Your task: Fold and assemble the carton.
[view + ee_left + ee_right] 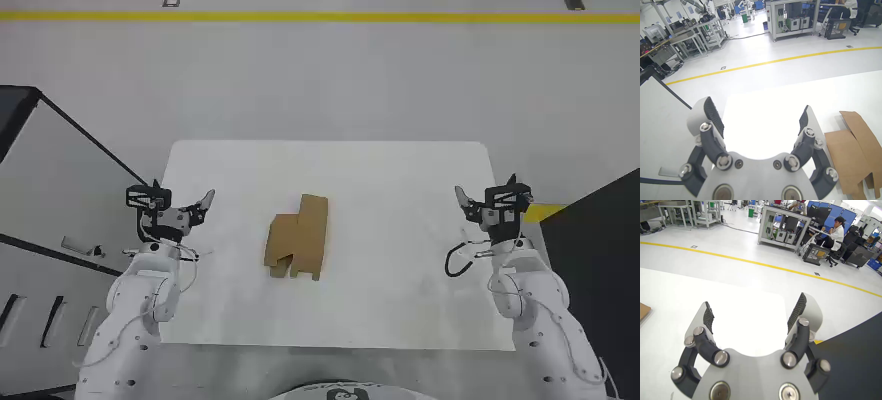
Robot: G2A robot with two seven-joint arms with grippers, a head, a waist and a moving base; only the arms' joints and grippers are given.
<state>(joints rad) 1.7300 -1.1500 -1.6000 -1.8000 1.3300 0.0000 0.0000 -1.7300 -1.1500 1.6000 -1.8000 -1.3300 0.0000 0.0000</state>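
Top view of a white table (400, 170) with a flattened brown carton (298, 237) lying near its middle, slightly toward my left arm's side. Its two stepped panels overlap, and a notched edge faces the robot. Nothing is folded up yet, so I judge the task to be at its very start.

What worries me from here: the carton lies flat against a smooth tabletop. A finger coming in from the side will likely push it along rather than get under an edge, and it could slide out of easy reach or turn askew. A pinch taken off the crease lines could bend a panel where it should stay stiff. If I bring both arms to the middle at once, the grippers could knock into each other over such a small target. Cardboard also springs back, so a flap let go too soon would probably reopen.

The left gripper (172, 200) sits over the table's left edge and the right gripper (493, 197) over the right edge. Each is well apart from the carton and roughly level with it across the table. Both point away from the robot, toward the far side of the table. Each has its fingers spread wide with nothing between them. In the left wrist view the carton lies off to the side of the claw, not ahead of it
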